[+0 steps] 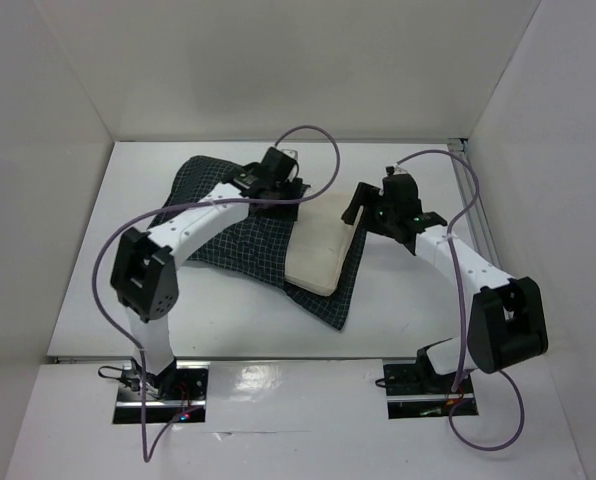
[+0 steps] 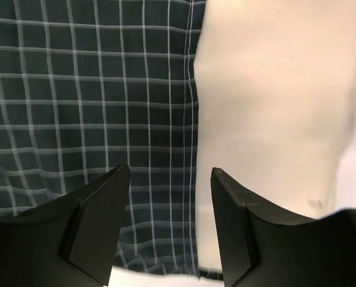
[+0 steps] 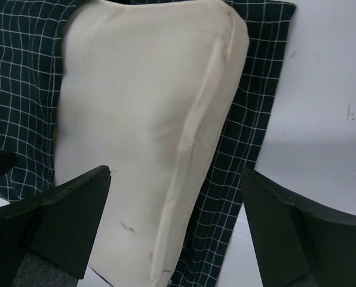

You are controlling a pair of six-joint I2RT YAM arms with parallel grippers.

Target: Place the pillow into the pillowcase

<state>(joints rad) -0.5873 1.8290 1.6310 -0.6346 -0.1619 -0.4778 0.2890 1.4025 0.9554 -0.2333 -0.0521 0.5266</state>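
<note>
The cream pillow [image 1: 321, 251] lies on the table, its left part under the dark checked pillowcase [image 1: 240, 243], whose lower layer spreads out beneath it to the right and front. My left gripper [image 1: 283, 172] is open above the far edge where pillowcase [image 2: 94, 101] meets pillow [image 2: 273, 95]. My right gripper [image 1: 378, 205] is open just off the pillow's far right corner. In the right wrist view the pillow [image 3: 148, 119] lies on the pillowcase [image 3: 249, 149] between and beyond the fingers.
White walls close in the table [image 1: 98, 270] on the left, back and right. Purple cables loop over both arms. The right arm's elbow [image 1: 505, 322] stands near the front right.
</note>
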